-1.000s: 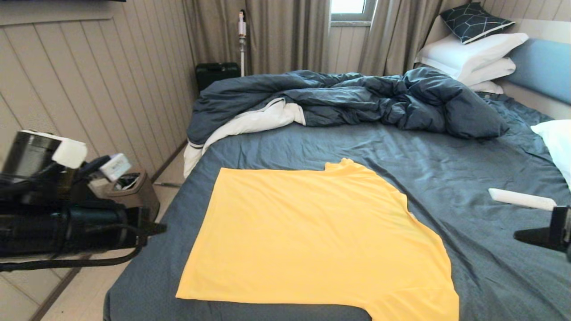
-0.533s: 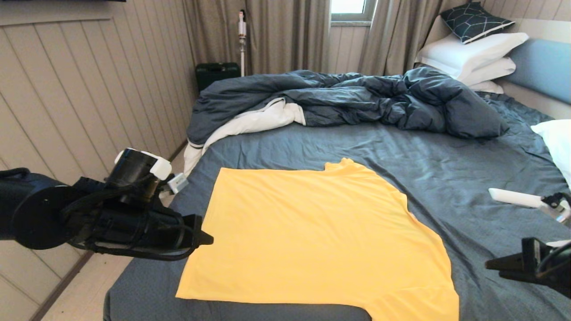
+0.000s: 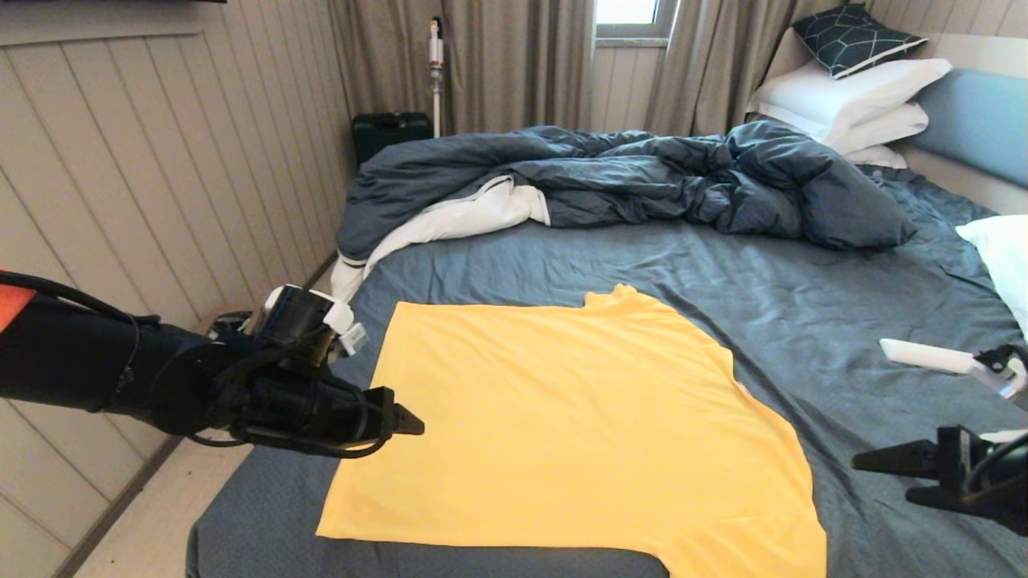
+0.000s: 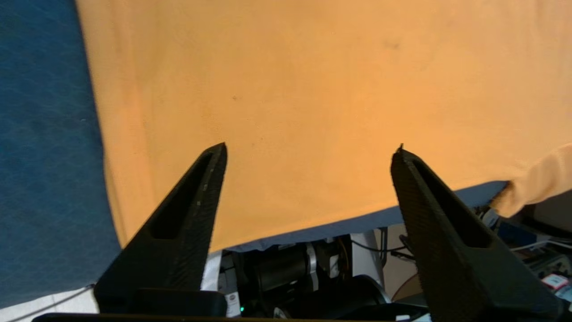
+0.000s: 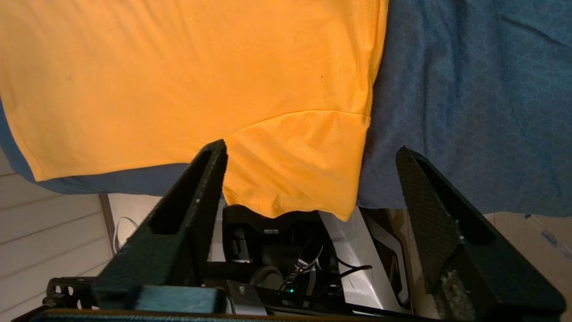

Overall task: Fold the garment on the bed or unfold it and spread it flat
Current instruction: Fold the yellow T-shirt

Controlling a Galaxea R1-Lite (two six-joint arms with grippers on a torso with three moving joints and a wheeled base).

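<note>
The yellow garment (image 3: 562, 433) lies smooth on the bed (image 3: 803, 321), its collar (image 3: 610, 299) toward the right and one short sleeve (image 3: 755, 554) at the near edge. My left gripper (image 3: 405, 421) hovers open over its left edge. In the left wrist view the left gripper (image 4: 310, 152) stands wide with mostly yellow fabric (image 4: 313, 80) beneath. My right gripper (image 3: 883, 479) is open above the bare sheet, right of the garment. In the right wrist view the right gripper (image 5: 310, 148) frames the sleeve (image 5: 295, 165) that hangs over the bed's edge, apart from it.
A rumpled dark blue duvet (image 3: 642, 177) fills the far half of the bed. White pillows (image 3: 851, 96) and a dark patterned cushion (image 3: 851, 36) are stacked at the far right. A white slim object (image 3: 936, 359) lies on the sheet near my right arm. Panelled wall (image 3: 161, 160) stands left.
My left arm has swung in from beside the bed to the garment's left edge. The right gripper has crept left toward the garment. Both grippers have opened.
</note>
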